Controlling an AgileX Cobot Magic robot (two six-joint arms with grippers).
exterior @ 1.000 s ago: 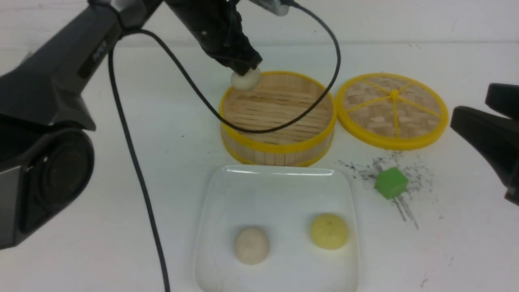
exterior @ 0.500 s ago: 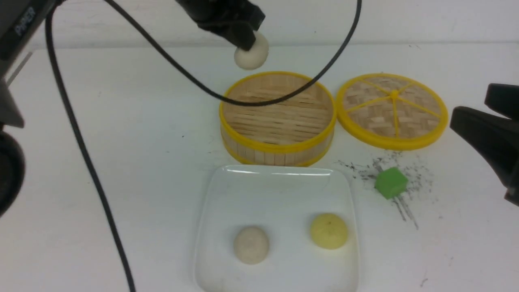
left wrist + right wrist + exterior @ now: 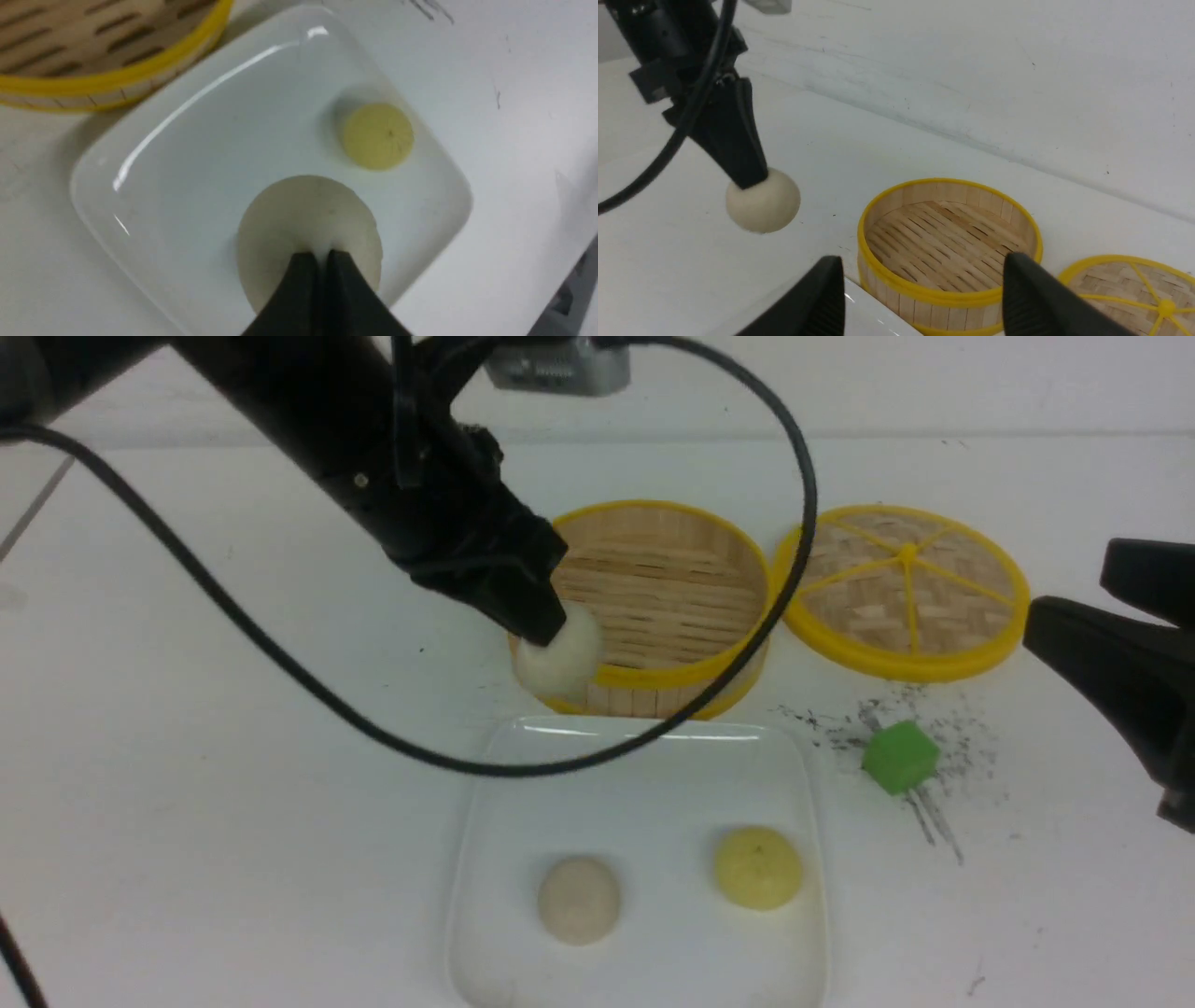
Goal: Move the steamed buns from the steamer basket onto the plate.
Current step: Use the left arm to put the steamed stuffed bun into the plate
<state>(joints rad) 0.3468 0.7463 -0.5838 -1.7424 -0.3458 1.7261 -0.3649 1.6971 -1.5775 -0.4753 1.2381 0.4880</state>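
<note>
Left gripper [image 3: 549, 633] fingers clamp the third off-white round bun [image 3: 560, 665]; two buns [image 3: 579, 899] lie on the glossy white square plate [image 3: 644, 784]; right gripper [image 3: 922, 261] fingers spread.

My white table [image 3: 233, 803] is in front of me, with 4 things sitting straight on it. The steamer basket [image 3: 644, 700] stands toward the back, about the middle. Its flat round lid [image 3: 906, 588] lies just beside it on the right; I can't tell whether the yellow rims touch. The square plate [image 3: 644, 784] lies nearer me, its far edge close up to the basket's wall. 1 green cube [image 3: 900, 756] sits right of the plate, in front of the lid, among dark scribbled marks [image 3: 836, 728] on the tabletop.
</note>
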